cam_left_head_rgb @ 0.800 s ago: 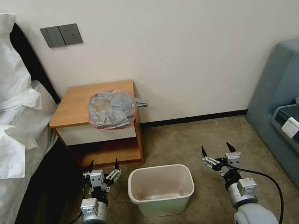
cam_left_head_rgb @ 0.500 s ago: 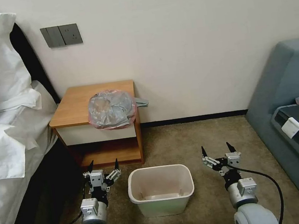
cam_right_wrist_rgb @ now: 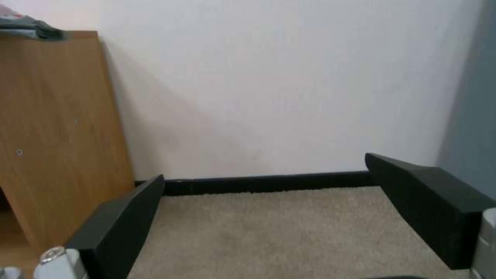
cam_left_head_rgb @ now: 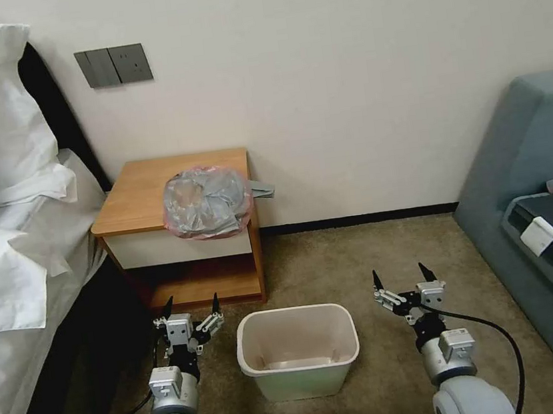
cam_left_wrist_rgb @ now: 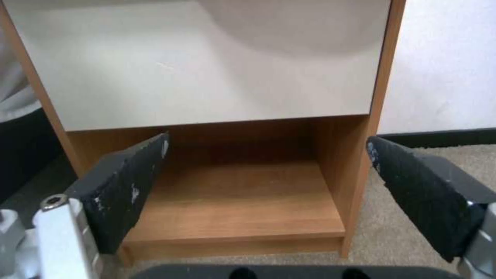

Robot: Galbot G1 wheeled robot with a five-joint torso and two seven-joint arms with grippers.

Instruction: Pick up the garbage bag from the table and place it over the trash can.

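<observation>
The garbage bag (cam_left_head_rgb: 205,201) lies crumpled on the table (cam_left_head_rgb: 143,190), at its front right corner, grey and wrinkly with a pink-red rim. A corner of the bag (cam_right_wrist_rgb: 31,27) peeks over the table's side panel (cam_right_wrist_rgb: 57,131) in the right wrist view. The cream-white trash can (cam_left_head_rgb: 298,349) stands on the carpet in front of the table, with nothing lining it. My left gripper (cam_left_head_rgb: 190,305) hovers open, low and just left of the trash can, facing the table's lower shelf (cam_left_wrist_rgb: 232,201). My right gripper (cam_left_head_rgb: 399,277) is open too, to the right of the trash can. Both hold nothing.
A bed with white pillows (cam_left_head_rgb: 2,220) lines the left side. A grey-blue sofa (cam_left_head_rgb: 544,201) with a cloth on it fills the right. The wall (cam_left_head_rgb: 341,78) with a dark baseboard runs behind. Carpet (cam_left_head_rgb: 363,257) lies open between the table and the sofa.
</observation>
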